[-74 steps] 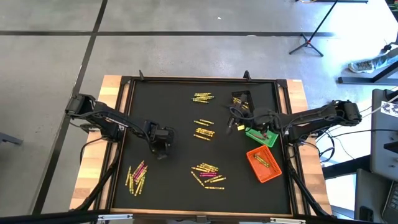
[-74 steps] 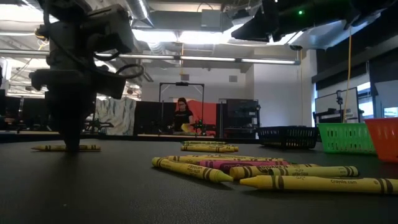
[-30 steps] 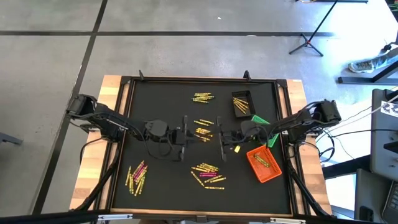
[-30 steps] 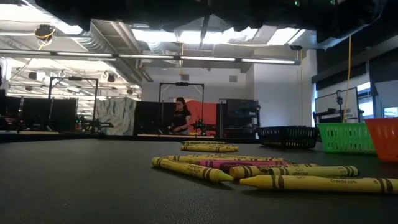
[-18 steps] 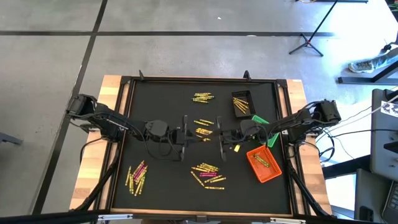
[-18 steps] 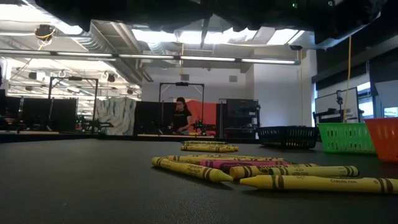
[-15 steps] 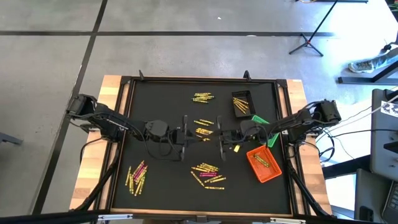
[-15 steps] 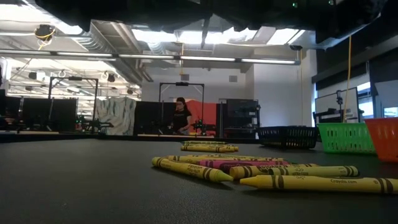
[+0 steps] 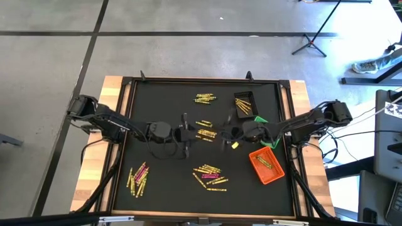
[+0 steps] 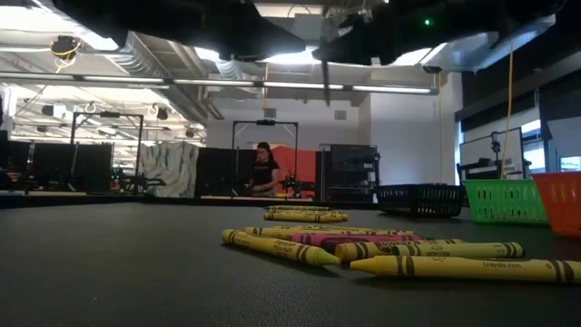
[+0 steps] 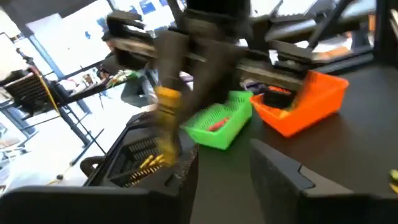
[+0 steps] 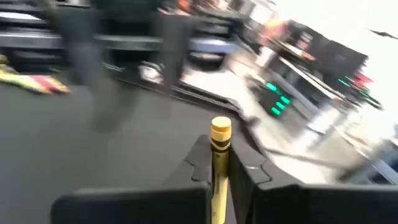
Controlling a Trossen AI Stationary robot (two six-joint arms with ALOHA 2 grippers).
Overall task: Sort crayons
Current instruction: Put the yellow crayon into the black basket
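1. Right gripper (image 12: pixel 216 180) is clamped on a yellow crayon (image 12: pixel 219 155). It stands on end between the fingers, tip pointing out past them.
2. From overhead, the right gripper (image 9: pixel 227 139) hangs mid-table. The crayon shows as a small yellow speck (image 9: pixel 234 145) just beside it.
3. Left gripper (image 9: pixel 186 133) sits close by, facing the right one. Its fingers (image 11: pixel 280 180) stand apart with nothing between them, so it looks like a handoff is just done.
4. Bins lie on the right arm's side: black bin (image 9: pixel 244 104), green bin (image 9: pixel 264 125), orange bin (image 9: pixel 266 165). The black one holds yellow sticks (image 11: pixel 151 161), so it's my guess for the target.
5. Key relation: the held crayon is near all three bins, and the right arm is the nearer one. Next move is likely a short swing toward the table's far right corner.
6. Loose crayons are left on the mat: a pile near the front centre (image 9: pixel 210 176), a front-left pile (image 9: pixel 137 179), and two far groups (image 9: pixel 205 98).
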